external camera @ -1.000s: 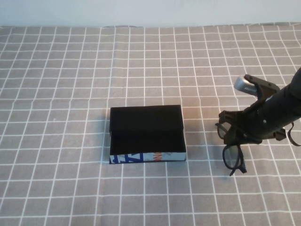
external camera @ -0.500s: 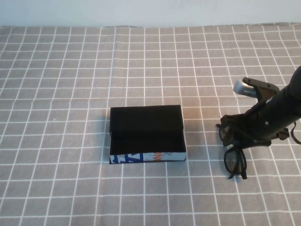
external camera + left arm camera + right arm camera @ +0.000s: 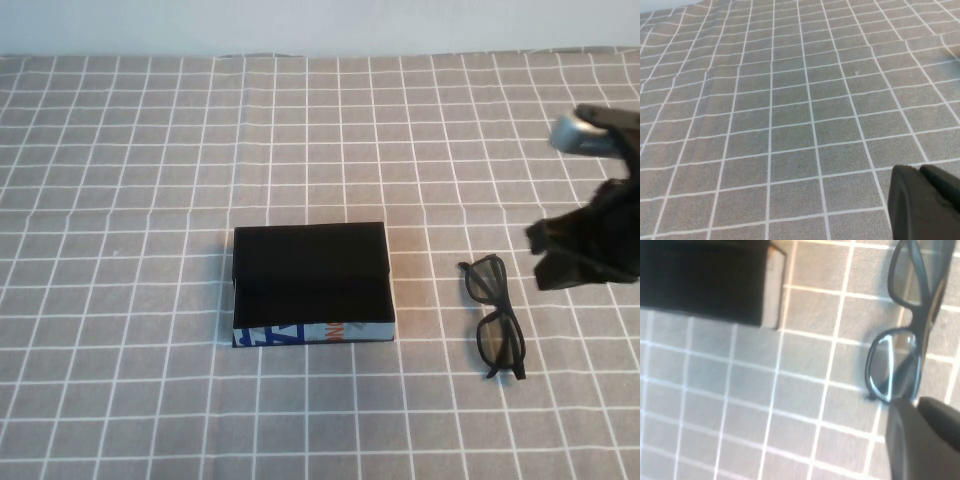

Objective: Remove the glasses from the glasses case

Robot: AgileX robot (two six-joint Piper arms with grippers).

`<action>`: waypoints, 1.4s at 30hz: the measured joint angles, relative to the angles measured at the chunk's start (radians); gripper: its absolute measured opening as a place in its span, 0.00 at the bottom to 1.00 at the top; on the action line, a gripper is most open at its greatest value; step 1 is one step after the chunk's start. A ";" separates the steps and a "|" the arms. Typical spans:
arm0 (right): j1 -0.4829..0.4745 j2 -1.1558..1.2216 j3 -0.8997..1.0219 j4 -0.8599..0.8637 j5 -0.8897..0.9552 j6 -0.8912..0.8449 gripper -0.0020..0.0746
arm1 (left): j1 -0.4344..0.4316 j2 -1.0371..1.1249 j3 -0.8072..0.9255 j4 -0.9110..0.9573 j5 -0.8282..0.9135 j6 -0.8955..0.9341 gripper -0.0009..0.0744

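The glasses (image 3: 493, 316) lie flat on the checked cloth, right of the glasses case (image 3: 310, 262), clear of it. The case is open, and its white printed front edge (image 3: 312, 333) faces me. My right gripper (image 3: 538, 256) hovers to the right of the glasses, not touching them, fingers nearly closed and empty. In the right wrist view the glasses (image 3: 916, 320) lie just beyond the fingertips (image 3: 900, 425), and a corner of the case (image 3: 705, 280) shows. My left gripper (image 3: 920, 170) is outside the high view. In its own view it is closed and empty over bare cloth.
A grey cloth with a white grid (image 3: 150, 150) covers the whole table. Its far edge meets a pale wall (image 3: 300, 25) at the back.
My right gripper has let go of the glasses, which now lie on the cloth. It has drawn back to the right and up. The case has not moved.
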 joint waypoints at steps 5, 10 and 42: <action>0.000 -0.233 0.131 -0.007 -0.009 0.000 0.01 | 0.000 0.000 0.000 0.000 0.000 0.000 0.01; -0.002 -0.469 0.299 -0.028 -0.045 -0.015 0.01 | 0.000 0.000 0.000 0.000 0.000 0.000 0.01; -0.197 -1.364 1.150 -0.076 -0.971 -0.022 0.00 | 0.000 0.000 0.000 0.000 0.000 0.000 0.01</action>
